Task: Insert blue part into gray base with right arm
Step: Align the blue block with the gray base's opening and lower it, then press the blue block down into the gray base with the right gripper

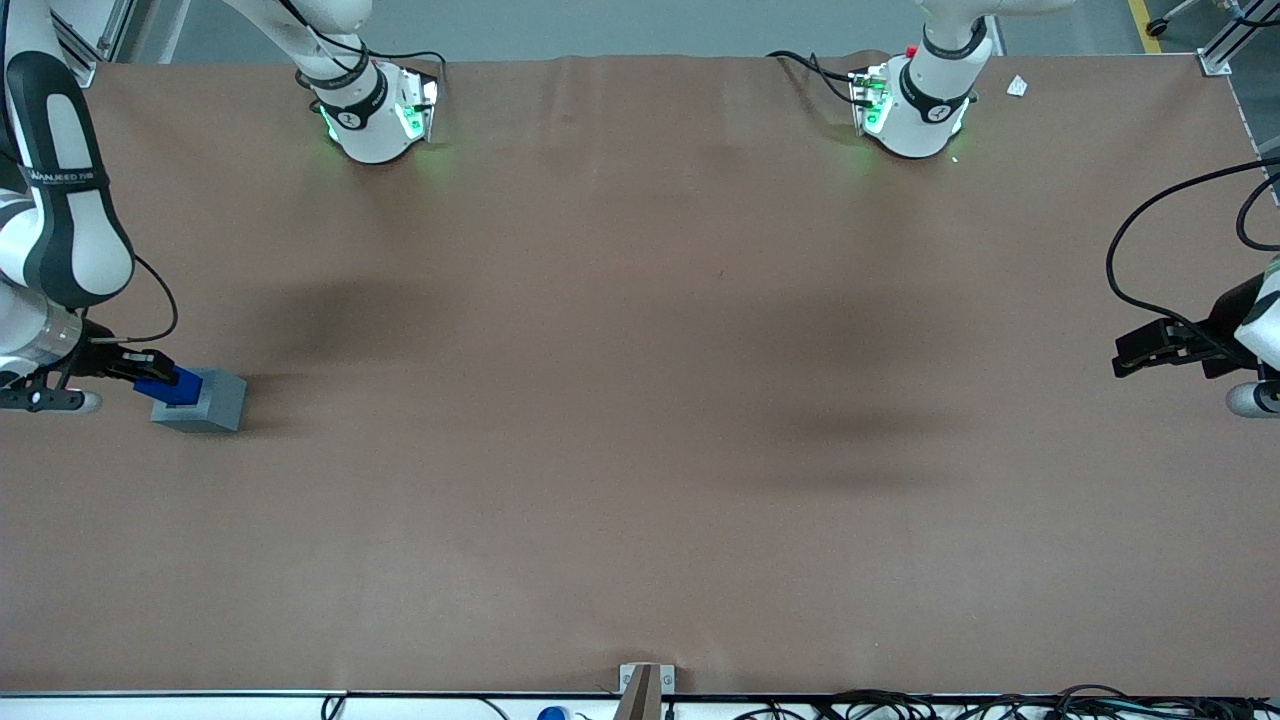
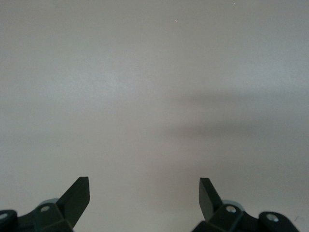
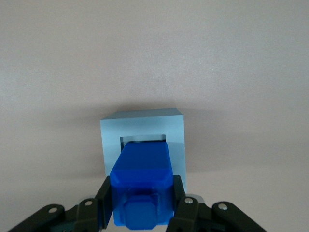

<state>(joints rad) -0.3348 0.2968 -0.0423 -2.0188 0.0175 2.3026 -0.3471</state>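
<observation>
A light-gray cube, the gray base [image 1: 203,402], sits on a wide brown surface [image 1: 640,450] at the working arm's end of the table, roughly midway between the arm bases and the front camera's edge. Its top face has a square recess, and the wrist camera shows the gray base [image 3: 176,140] with the lower end of a bright-blue block reaching into that opening, with a thin strip of the recess showing past the block's end. This blue part [image 1: 170,388] stands partly above the rim of the base rather than sunk flush, and it appears slightly tilted in the front view. On the blue part [image 3: 143,179] a small raised knob faces the wrist camera. The right arm [image 1: 62,190], white with glossy black panels and a thin black cable, reaches in from the table's edge, its black two-finger hand [image 1: 150,368] directly over the base. The hand [image 3: 143,205] is pinching the blue part, one finger pressed against each of its sides, so the fingers stand only as far apart as the block is wide. The fingers do not appear to touch the gray base.
</observation>
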